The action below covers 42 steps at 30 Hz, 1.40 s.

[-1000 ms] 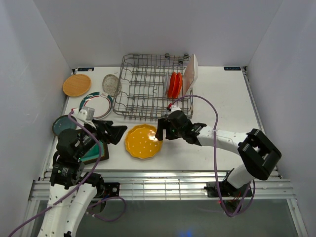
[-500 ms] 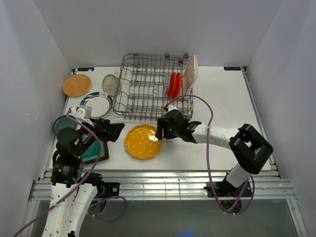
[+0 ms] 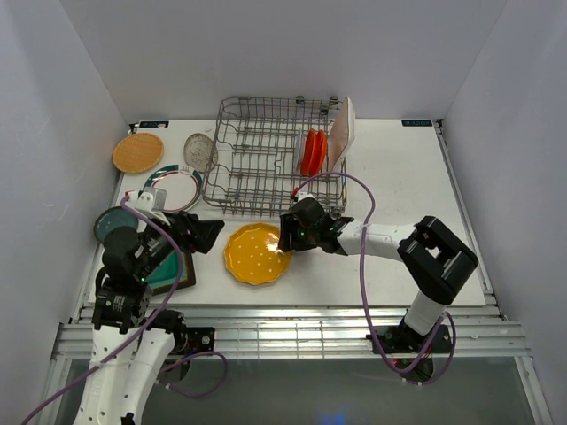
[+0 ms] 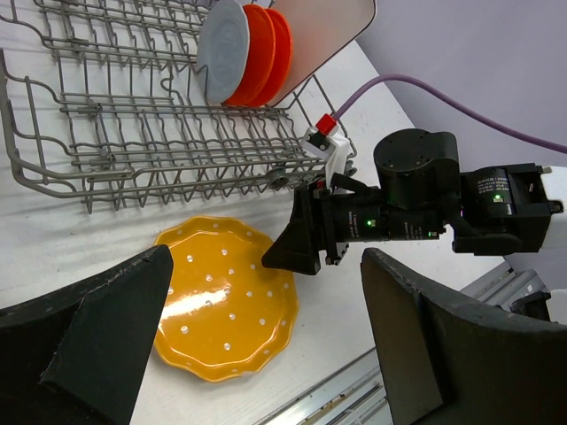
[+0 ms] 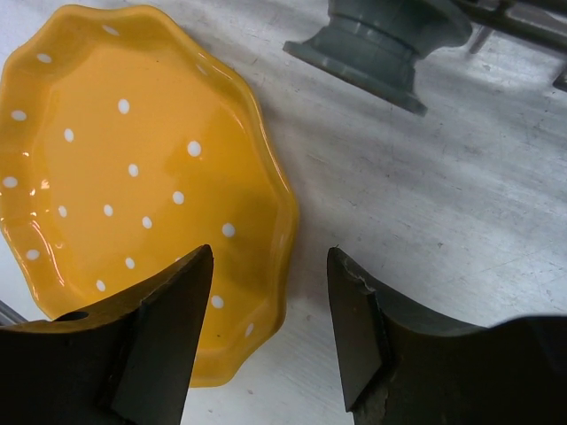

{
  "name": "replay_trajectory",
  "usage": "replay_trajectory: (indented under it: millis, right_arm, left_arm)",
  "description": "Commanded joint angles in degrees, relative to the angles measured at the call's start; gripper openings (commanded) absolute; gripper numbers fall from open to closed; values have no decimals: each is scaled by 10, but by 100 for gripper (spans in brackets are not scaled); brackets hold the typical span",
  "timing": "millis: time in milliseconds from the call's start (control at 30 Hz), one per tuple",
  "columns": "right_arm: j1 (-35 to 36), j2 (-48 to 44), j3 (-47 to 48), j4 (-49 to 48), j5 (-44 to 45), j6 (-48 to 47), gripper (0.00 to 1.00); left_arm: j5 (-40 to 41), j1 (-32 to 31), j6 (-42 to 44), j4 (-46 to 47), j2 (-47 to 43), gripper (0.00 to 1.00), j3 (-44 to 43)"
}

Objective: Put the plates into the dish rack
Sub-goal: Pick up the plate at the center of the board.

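the right gripper (image 3: 288, 237) has slid left to the 3 o'clock rim of the yellow plate (image 3: 255, 254), its fingers narrowing astride it but not yet pinching. the plate lies flat at 6 o'clock of the dish rack (image 3: 232, 113), so a pickup looks close. the left gripper (image 3: 209, 237) gapes wide.

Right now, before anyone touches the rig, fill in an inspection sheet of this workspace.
Surface: white table.
Job's things: dish rack holds orange-red plates, pale grey plate and white rectangular plate; yellow plate, wooden plate, glass plate, green-rimmed plate and dark teal plate lie outside.
Clutter: nothing seen.
Grippers: left gripper open, empty; right gripper fingers straddle the yellow plate's rim, apart.
Cables: purple cable arcs above the table.
Surroundings: white walls.
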<state>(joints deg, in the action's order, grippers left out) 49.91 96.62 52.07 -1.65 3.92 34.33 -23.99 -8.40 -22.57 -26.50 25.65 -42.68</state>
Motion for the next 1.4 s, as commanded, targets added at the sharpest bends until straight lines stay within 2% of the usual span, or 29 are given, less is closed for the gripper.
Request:
replay_trajectory:
  millis: [0,200,667,833,933,1067,1367]
  right_arm:
    - [2,8,22,-14,6,1,60]
    - [2,30,18,-34,1,11,59]
    - [2,57,31,-26,2,14,47]
    - [2,63,36,-16,3,17,33]
    - [2,63,36,-12,-2,17,30]
    - [2,62,37,-8,-8,18,8]
    - [2,17,16,-24,-25,11,8]
  left_arm:
    - [8,1,1,8,-7,98,6]
    - [4,1,2,8,-9,98,5]
    - [3,1,1,8,-12,98,6]
    - [3,1,1,8,-10,98,6]
    - [6,1,1,8,-12,98,6]
    - [7,-1,0,7,-11,98,6]
    - [7,-1,0,8,-17,98,6]
